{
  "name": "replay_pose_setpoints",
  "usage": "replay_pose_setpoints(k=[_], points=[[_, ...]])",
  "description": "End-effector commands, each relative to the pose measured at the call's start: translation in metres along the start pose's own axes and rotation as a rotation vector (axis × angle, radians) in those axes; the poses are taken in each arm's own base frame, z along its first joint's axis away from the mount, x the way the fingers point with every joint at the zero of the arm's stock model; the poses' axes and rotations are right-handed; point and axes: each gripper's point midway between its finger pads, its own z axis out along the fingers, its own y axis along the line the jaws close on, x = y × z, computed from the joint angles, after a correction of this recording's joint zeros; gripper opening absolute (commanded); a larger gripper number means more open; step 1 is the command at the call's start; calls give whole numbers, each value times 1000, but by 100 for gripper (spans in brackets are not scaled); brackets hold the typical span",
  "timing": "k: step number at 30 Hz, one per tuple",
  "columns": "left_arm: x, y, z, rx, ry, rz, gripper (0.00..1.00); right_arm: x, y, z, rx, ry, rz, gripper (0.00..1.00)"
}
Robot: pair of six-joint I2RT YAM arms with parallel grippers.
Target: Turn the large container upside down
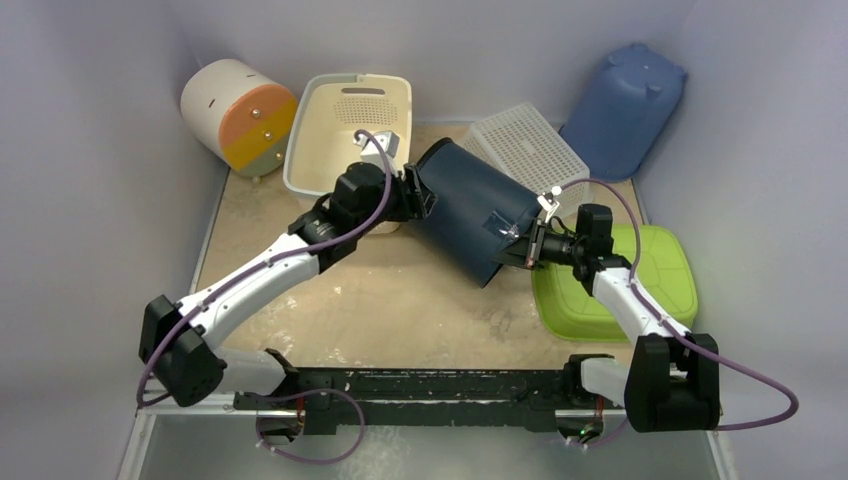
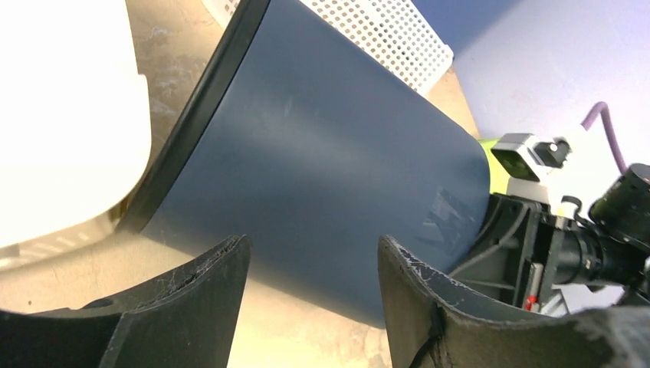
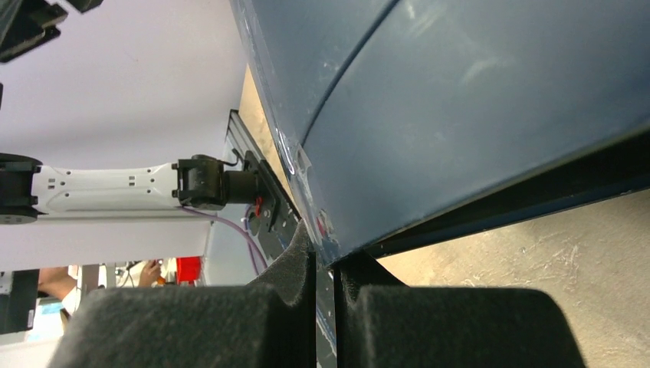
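The large container (image 1: 475, 210) lies tilted on its side in the middle of the table (image 1: 400, 305), one end up by the cream basket (image 1: 320, 120), the other low and just beside the green lid (image 1: 650, 270); so the turn-over is partway through, the tub neither upright nor inverted.

The right gripper (image 1: 525, 248) has its fingers pressed almost together on a thin edge at the lower end; the right wrist view shows the pads (image 3: 291, 264) pinching the dark blue wall (image 3: 475, 100) with barely a slit between them. The left gripper (image 1: 418, 195) stands at the upper end with its jaws wide apart (the tub's flank (image 2: 322, 169) fills the gap beyond them) and it holds nothing; whether a fingertip touches the plastic I cannot tell.

Which end is the mouth is hard to say from here; probably the pinched, wider one.

Next, I judge, the right arm should roll its grip further over while the left arm steadies the far end, lest the tub swing against the white perforated basket (image 1: 525, 140) behind.
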Motion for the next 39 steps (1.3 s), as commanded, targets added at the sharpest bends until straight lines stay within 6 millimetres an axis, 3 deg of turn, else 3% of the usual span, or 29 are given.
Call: replay_pose_setpoints(k=[1, 15, 19, 23, 29, 31, 36, 39], points=[[-36, -15, 19, 54, -64, 51, 62, 50, -107, -14, 468, 54, 233, 0], [-94, 27, 65, -73, -151, 256, 66, 58, -107, -10, 444, 71, 252, 0], [-96, 33, 85, -48, -159, 236, 66, 58, -108, -10, 442, 83, 249, 0], [-83, 42, 107, -44, -130, 228, 66, 59, -108, -10, 436, 94, 244, 0], [-74, 32, 128, 37, -101, 184, 66, 60, -108, -9, 431, 102, 250, 0], [-70, 26, 133, 70, -82, 168, 61, 62, -109, -8, 429, 109, 255, 0], [-56, 7, 133, 171, -35, 112, 27, 61, -112, -6, 428, 109, 261, 0], [-37, -8, 129, 212, 6, 105, 24, 62, -116, -4, 427, 115, 270, 0]])
